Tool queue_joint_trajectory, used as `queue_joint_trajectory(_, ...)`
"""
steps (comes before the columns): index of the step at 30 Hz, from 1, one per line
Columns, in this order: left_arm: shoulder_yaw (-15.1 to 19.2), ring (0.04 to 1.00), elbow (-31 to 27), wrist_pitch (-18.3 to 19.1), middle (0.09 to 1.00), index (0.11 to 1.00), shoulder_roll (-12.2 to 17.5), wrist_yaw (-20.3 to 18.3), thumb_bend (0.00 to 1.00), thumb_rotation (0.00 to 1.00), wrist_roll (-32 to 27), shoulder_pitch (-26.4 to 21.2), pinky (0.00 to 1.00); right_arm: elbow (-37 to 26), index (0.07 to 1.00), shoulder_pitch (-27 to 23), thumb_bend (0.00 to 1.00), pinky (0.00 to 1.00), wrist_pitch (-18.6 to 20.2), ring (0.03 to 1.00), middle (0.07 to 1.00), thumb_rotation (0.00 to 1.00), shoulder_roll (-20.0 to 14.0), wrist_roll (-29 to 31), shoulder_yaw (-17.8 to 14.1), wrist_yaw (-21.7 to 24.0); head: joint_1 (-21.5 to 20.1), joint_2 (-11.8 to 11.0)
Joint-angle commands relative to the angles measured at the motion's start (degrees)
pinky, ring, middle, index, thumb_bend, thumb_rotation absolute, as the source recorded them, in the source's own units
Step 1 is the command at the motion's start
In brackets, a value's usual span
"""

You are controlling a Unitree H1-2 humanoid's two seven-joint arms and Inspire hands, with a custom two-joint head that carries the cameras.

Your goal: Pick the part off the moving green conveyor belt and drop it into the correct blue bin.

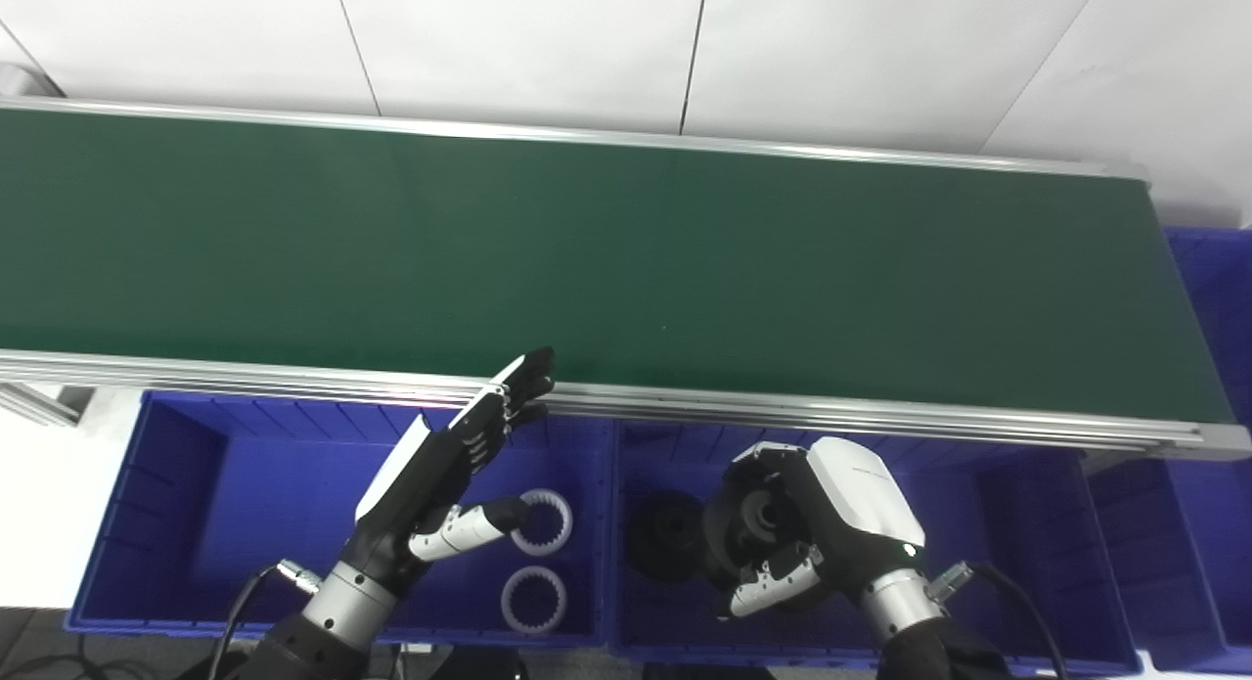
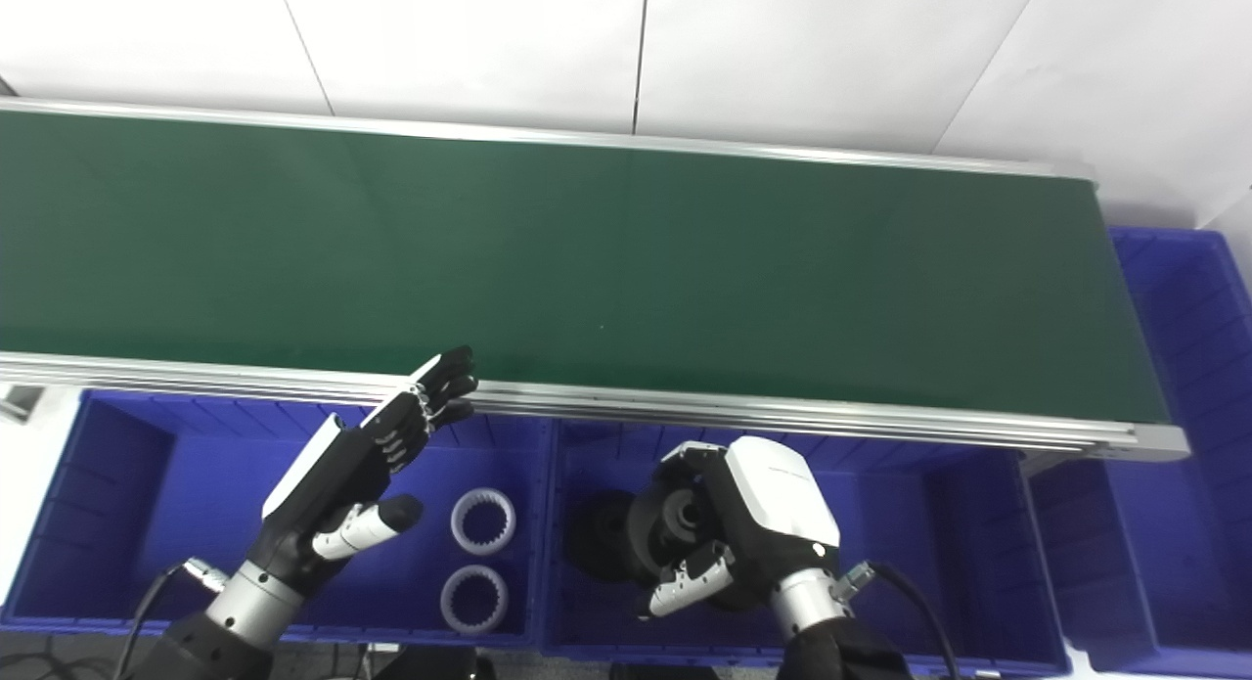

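The green conveyor belt (image 1: 626,259) carries no part that I can see. My right hand (image 1: 812,523) is shut on a black round part (image 1: 751,516) with a hub, holding it low over the middle blue bin (image 1: 1027,543). A second black round part (image 1: 663,535) lies in that bin just left of the hand. My left hand (image 1: 440,475) is open, fingers stretched up toward the belt's near rail, and it hovers over the left blue bin (image 1: 156,504). Two white toothed rings (image 1: 544,521) (image 1: 534,599) lie in that bin beside its thumb.
The belt's aluminium near rail (image 1: 782,411) runs just above the bins. A third blue bin (image 1: 1218,298) stands past the belt's right end. White wall panels rise behind the belt. Cables trail from both wrists at the bottom edge.
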Motion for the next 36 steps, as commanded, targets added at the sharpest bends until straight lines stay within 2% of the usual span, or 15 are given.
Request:
queue_joint_trajectory(1, 0.6, 0.948, -1.1, -1.1, 0.972, 0.946, -0.2, -0.4, 0.6, 0.73, -1.5, -0.9, 0.91, 1.5, 0.542, -1.7, 0.51, 0.25, 1.1, 0.361, 0.448, 0.0, -0.4, -2.5, 0.3, 2.1, -0.3, 0.1)
queue_joint_trajectory(5, 0.8, 0.945, -0.5, -2.3, 0.972, 0.946, -0.2, -0.7, 0.62, 0.76, -1.2, -1.1, 0.9, 5.0, 0.554, -3.8, 0.51, 0.31, 2.8, 0.368, 0.454, 0.0, 0.4, -3.9, 0.3, 4.9, -1.0, 0.0)
queue_joint_trajectory(7, 0.8, 0.946, -0.3, -2.8, 0.976, 0.952, -0.1, -1.1, 0.61, 0.77, -1.5, -1.1, 0.9, 6.4, 0.511, -4.6, 0.51, 0.3, 3.4, 0.4, 0.504, 0.0, 1.0, -4.0, 0.1, 5.4, -1.0, -0.1)
queue_joint_trajectory(8, 0.9, 0.942, -0.2, -2.9, 0.973, 0.952, -0.2, -1.2, 0.61, 0.76, -1.6, -1.1, 0.9, 6.9, 0.627, -5.0, 0.52, 0.35, 3.7, 0.415, 0.522, 0.0, 1.2, -4.9, 0.2, 6.0, -1.0, -0.1)
queue_joint_trajectory(9, 0.9, 0.938, -0.2, -2.9, 0.97, 0.952, -0.2, -1.3, 0.61, 0.76, -1.8, -1.0, 0.89, 6.8, 0.732, -5.2, 0.58, 0.53, 4.0, 0.655, 0.72, 0.11, 1.4, -5.8, 0.4, 6.5, -1.0, -0.2)
queue_joint_trajectory(11, 1.0, 0.935, -0.2, -2.7, 0.966, 0.95, -0.4, -1.3, 0.61, 0.75, -2.0, -0.9, 0.89, 6.1, 0.844, -5.1, 0.64, 0.75, 4.1, 0.861, 0.885, 0.26, 1.5, -6.7, 0.4, 7.4, -0.9, -0.2)
queue_joint_trajectory(13, 1.1, 0.938, -0.2, -2.6, 0.969, 0.95, -0.4, -1.6, 0.6, 0.75, -2.3, -0.9, 0.89, 4.9, 0.899, -4.1, 0.66, 0.83, 2.3, 0.929, 0.931, 0.26, 1.6, -5.1, -0.2, 5.0, -0.7, -0.2)
queue_joint_trajectory(17, 1.1, 0.942, -0.5, -1.9, 0.973, 0.949, -0.3, -2.0, 0.58, 0.71, -3.3, -0.7, 0.89, 2.9, 0.929, -1.1, 0.64, 0.89, -2.4, 0.978, 0.966, 0.2, 2.6, 1.0, -2.1, -2.5, -0.3, -0.5)
queue_joint_trajectory(19, 1.1, 0.948, -0.7, -1.6, 0.978, 0.953, -0.1, -2.1, 0.57, 0.7, -3.5, -0.6, 0.9, 1.5, 0.945, 0.6, 0.67, 0.93, -3.7, 0.996, 0.992, 0.23, 3.3, 2.4, -2.4, -5.6, -0.2, -0.5)
queue_joint_trajectory(20, 1.2, 0.95, -1.0, -1.3, 0.979, 0.95, 0.0, -2.0, 0.56, 0.7, -2.9, -0.4, 0.9, 0.8, 0.975, 1.3, 0.7, 0.97, -3.9, 0.999, 0.998, 0.29, 3.5, 2.7, -2.3, -6.4, -0.2, -0.5)
queue_joint_trajectory(22, 1.3, 0.952, -1.0, -1.5, 0.982, 0.951, 0.1, -2.1, 0.55, 0.69, -2.8, -0.3, 0.89, -0.7, 0.996, 2.3, 0.74, 0.99, -4.0, 1.0, 1.0, 0.35, 3.6, 2.5, -1.9, -7.1, -0.2, -0.7)
queue_joint_trajectory(27, 1.6, 0.956, -1.3, -1.0, 0.989, 0.953, 0.5, -2.5, 0.54, 0.67, -3.3, 0.1, 0.89, -4.7, 1.0, 5.9, 0.8, 1.0, -5.6, 1.0, 1.0, 0.39, 4.8, 6.3, -1.9, -9.3, 0.2, -1.0)
queue_joint_trajectory(32, 1.8, 0.96, -2.2, 0.1, 0.99, 0.95, 0.9, -2.1, 0.56, 0.67, -2.0, 0.5, 0.89, -6.3, 1.0, 11.2, 0.82, 0.96, -13.7, 1.0, 1.0, 0.36, 6.3, 15.5, -1.4, -15.9, 0.7, -1.3)
queue_joint_trajectory(34, 1.8, 0.961, -2.2, 0.1, 0.994, 0.955, 1.0, -2.1, 0.55, 0.67, -1.4, 0.5, 0.89, -6.1, 1.0, 13.0, 0.82, 0.87, -17.3, 0.981, 1.0, 0.36, 7.1, 19.5, -1.1, -18.2, 0.6, -1.4)
queue_joint_trajectory(36, 1.9, 0.964, -2.1, 0.3, 0.995, 0.955, 1.0, -2.0, 0.55, 0.67, -1.1, 0.5, 0.9, -4.6, 1.0, 14.8, 0.81, 0.84, -22.1, 0.955, 1.0, 0.41, 8.2, 24.9, -0.6, -20.2, 0.7, -1.6)
